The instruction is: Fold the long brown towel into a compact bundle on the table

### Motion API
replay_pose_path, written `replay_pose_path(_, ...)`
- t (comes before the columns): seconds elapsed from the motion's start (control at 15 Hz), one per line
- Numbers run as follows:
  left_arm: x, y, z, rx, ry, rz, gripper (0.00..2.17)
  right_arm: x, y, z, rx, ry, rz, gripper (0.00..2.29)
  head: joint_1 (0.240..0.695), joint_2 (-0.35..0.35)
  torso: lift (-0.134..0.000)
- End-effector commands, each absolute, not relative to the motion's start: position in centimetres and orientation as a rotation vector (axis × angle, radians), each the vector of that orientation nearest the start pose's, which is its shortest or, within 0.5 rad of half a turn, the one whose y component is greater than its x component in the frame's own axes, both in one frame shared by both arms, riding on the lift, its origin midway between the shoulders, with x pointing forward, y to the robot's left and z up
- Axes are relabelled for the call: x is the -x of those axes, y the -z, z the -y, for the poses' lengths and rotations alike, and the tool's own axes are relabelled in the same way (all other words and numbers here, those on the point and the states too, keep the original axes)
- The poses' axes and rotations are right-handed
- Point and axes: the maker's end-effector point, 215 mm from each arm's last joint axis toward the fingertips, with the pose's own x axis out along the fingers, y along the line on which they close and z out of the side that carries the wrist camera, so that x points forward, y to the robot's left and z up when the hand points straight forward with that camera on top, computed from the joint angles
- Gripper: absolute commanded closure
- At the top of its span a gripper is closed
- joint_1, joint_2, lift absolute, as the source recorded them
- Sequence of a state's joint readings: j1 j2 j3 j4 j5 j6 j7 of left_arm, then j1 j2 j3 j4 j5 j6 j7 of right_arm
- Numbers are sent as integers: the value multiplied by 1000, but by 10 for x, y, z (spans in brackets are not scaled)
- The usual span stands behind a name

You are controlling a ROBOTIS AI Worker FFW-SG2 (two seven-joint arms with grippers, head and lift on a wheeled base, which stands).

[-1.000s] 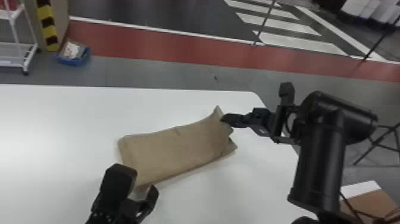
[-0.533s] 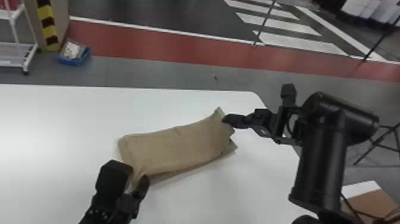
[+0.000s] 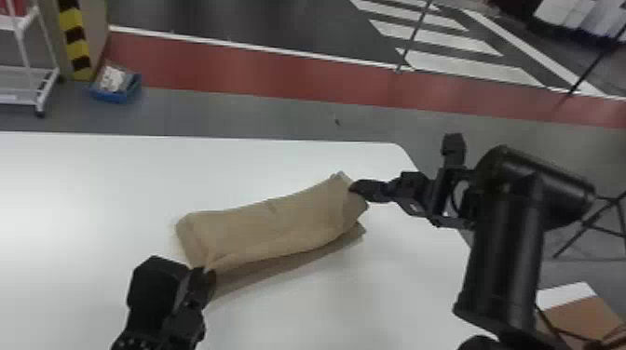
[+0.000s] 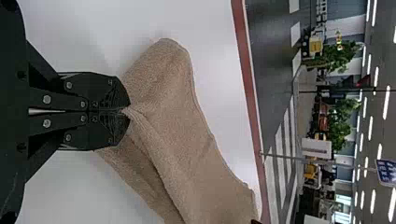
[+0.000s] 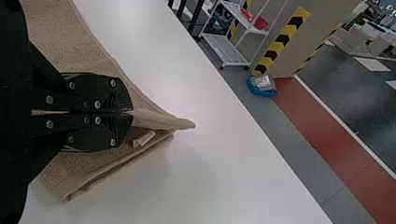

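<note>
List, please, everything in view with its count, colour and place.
towel: 1, brown, folded, on the table
table: 1, white, before the robot
bin: 1, blue, beyond the table
rack: 1, white, at far left
striped post: 1, yellow and black, beside rack
floor band: 1, red, beyond the table
crossing bars: several, white, beyond floor band
plants: at least 2, green, background
left pincer: 1, black, shut on towel's near left corner
right pincer: 1, black, shut on towel's right end
arms: 2, black, one behind each pincer

A folded brown towel lies on a white worktop. The left gripper and right gripper hold opposite ends.
</note>
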State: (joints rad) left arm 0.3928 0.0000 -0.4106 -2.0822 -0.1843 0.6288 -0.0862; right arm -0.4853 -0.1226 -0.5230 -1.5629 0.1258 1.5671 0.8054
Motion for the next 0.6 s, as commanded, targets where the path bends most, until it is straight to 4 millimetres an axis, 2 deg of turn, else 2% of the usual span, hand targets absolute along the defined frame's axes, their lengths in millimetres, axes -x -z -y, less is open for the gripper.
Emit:
replay_pose_path(0.0, -401, 429, -3, -66, 431, -445, 1433, -548, 383, 337, -730, -218, -852, 1156, 695, -350, -125)
replay_pose_path(0.27, -402, 426, -10, -38, 410, -415, 1433, -543, 391, 336, -734, -214, -870, 1156, 695, -350, -125)
replay_pose_path(0.53, -400, 426, -12, -25, 405, -402, 1433, -540, 396, 343, -743, -198, -875, 1156, 695, -350, -125)
